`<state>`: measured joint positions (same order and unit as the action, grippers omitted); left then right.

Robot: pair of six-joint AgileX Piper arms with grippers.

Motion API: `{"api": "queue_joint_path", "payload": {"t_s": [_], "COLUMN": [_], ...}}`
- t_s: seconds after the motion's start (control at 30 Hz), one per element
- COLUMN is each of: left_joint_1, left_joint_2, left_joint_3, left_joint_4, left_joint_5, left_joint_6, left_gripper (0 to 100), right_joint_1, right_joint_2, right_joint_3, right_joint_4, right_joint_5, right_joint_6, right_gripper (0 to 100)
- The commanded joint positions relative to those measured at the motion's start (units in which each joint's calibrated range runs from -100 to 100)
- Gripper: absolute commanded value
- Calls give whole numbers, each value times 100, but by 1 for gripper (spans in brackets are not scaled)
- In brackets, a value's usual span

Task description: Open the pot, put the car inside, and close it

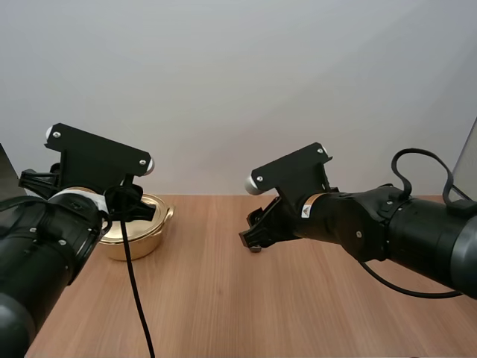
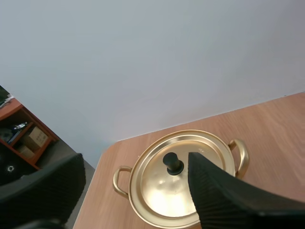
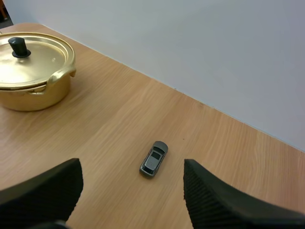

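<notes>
While the lid [image 2: 157, 186] sits shut on the gold pot [image 2: 240, 155], the left gripper [image 2: 135, 157] hovers above it, fingers spread wide and holding nothing, with the black knob [image 2: 173, 162] below the gap. The right gripper [image 3: 131, 164] hangs over the table [image 3: 119, 119], likewise spread and empty, above the small grey car [image 3: 154, 165], which lies on the wood well apart from the pot.

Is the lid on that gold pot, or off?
On. The lid sits flat on the pot, its black knob upright in the middle.
</notes>
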<state>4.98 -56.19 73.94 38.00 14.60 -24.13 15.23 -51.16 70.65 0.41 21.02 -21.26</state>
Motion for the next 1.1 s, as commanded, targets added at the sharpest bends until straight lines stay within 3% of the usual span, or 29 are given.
{"api": "queue_joint_path", "payload": {"t_s": [0.0,0.27,0.57,0.87,1.07], "left_joint_1": [2,2,10,390,453], "left_joint_2": [445,1592,2098,2960,3697], "left_joint_3": [-1,-1,-294,-913,-931], "left_joint_4": [-5,-5,-5,-459,-459], "left_joint_5": [153,-725,-1818,-1949,-2596], "left_joint_6": [-111,-564,-564,-564,-537], "left_gripper": [100,100,100,100,100], "right_joint_1": [-2,-2,-181,-558,-730], "right_joint_2": [-4,-4,194,630,681], "right_joint_3": [-2,-2,-2,-2,-2], "right_joint_4": [4,-41,-41,-41,-41], "right_joint_5": [81,916,2086,2175,2175], "right_joint_6": [0,0,-11,-11,-11], "right_gripper": [100,100,100,100,100]}}
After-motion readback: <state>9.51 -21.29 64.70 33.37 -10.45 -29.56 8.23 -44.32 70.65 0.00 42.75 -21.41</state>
